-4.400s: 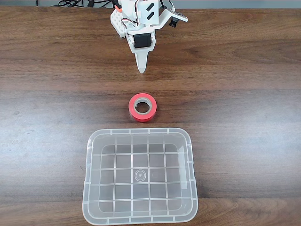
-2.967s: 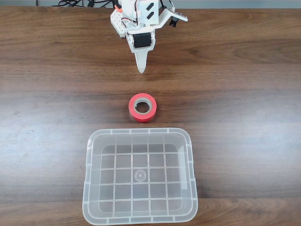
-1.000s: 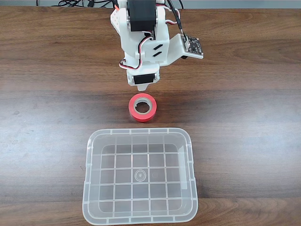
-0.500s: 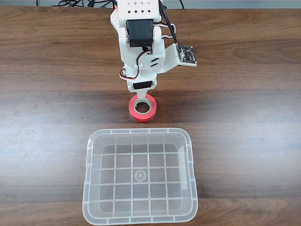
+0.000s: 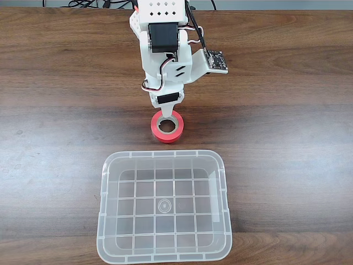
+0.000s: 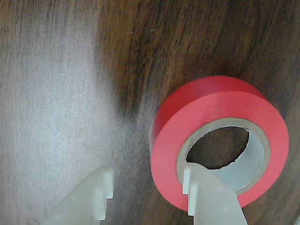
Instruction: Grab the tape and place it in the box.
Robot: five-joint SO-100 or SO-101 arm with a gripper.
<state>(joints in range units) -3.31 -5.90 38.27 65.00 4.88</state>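
The red tape (image 5: 166, 134) lies flat on the wooden table, just behind the clear box (image 5: 165, 154), which has nothing in it. My gripper (image 5: 167, 114) points down over the far part of the roll. In the wrist view the gripper (image 6: 149, 174) is open. Its right finger (image 6: 208, 199) sits over the grey-white core ring of the tape (image 6: 168, 126), and its left finger (image 6: 91, 201) is outside the roll over bare wood. The roll's far wall lies between the two fingers. Whether a finger touches the tape I cannot tell.
The brown wooden table (image 5: 287, 138) is bare to both sides of the tape and box. Black cables (image 5: 83, 3) run along the back edge behind the arm's base. A small circuit board (image 5: 216, 59) sticks out on the arm's left.
The arm has swung from its folded rest at the back of the table out and down over the tape. In the last half second it dropped slightly. The tape and box have not moved.
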